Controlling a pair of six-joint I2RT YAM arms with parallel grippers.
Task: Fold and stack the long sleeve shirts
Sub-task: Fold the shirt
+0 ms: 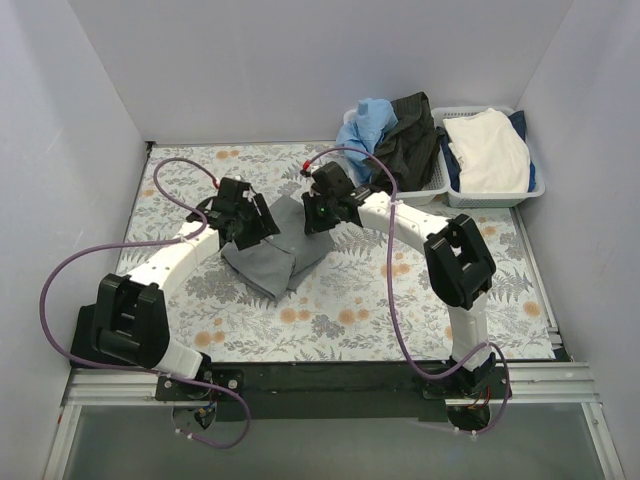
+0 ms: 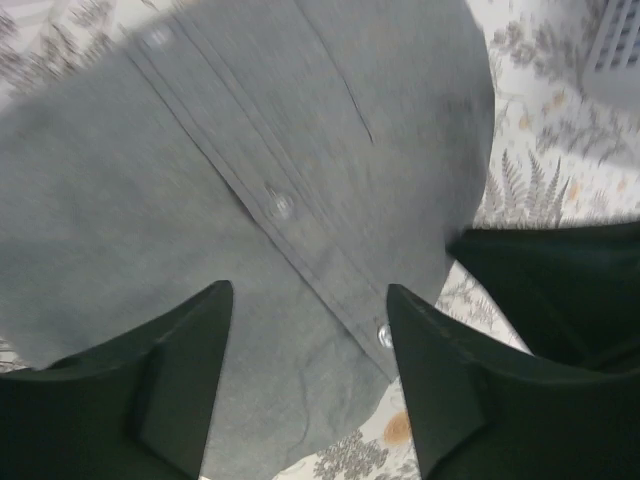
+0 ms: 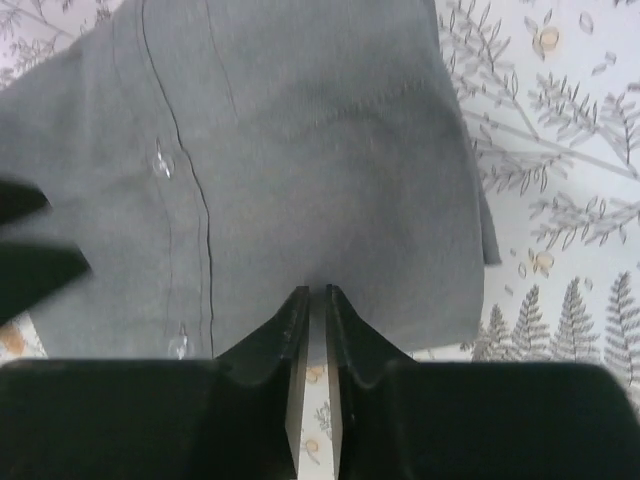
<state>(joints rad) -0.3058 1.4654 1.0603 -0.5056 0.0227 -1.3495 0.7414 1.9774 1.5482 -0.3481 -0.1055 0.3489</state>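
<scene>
The mid-grey long sleeve shirt (image 1: 285,258) lies folded into a compact bundle on the floral table, its button placket showing in the left wrist view (image 2: 250,150) and the right wrist view (image 3: 330,150). My left gripper (image 1: 245,225) hovers over the shirt's left part, jaws wide open and empty (image 2: 310,300). My right gripper (image 1: 318,215) is at the shirt's far right edge, its jaws nearly together and empty above the cloth's edge (image 3: 315,290). The black shirt (image 1: 410,135) lies crumpled in the left white basket at the back.
Two white lattice baskets stand at the back right: one (image 1: 425,188) holds a blue cloth (image 1: 362,125) beside the black shirt, the other (image 1: 500,195) holds a white garment (image 1: 487,148). Purple cables loop from both arms. White walls enclose the table.
</scene>
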